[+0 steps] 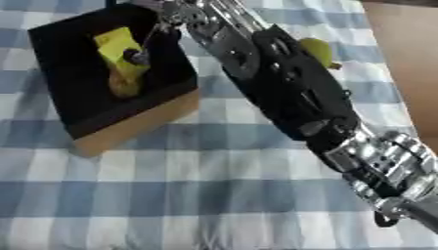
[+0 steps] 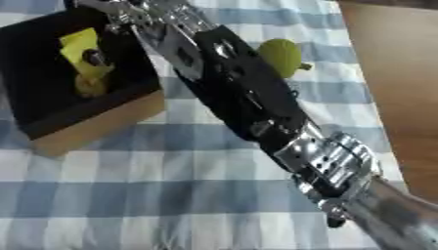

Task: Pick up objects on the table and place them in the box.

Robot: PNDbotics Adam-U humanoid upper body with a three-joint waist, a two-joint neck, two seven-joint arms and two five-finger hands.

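A box (image 1: 137, 128) with tan walls and a black inside stands at the upper left of the checked cloth. Inside it a yellow block (image 1: 116, 44) leans tilted on a darker yellow thing (image 1: 124, 88). My right arm crosses the view from the lower right, and my right hand (image 1: 184, 14) is over the box's far corner, partly cut off by the top edge. A dark tip of the hand touches the yellow block. Whether the hand holds the block is not clear. A yellow-green pear-like fruit (image 2: 280, 56) lies on the cloth just behind my forearm.
The blue and white checked cloth (image 1: 171, 195) covers the table in front of the box. A bare brown wooden surface (image 2: 398, 97) runs along the right side. My forearm (image 1: 291, 93) hides the cloth between box and fruit.
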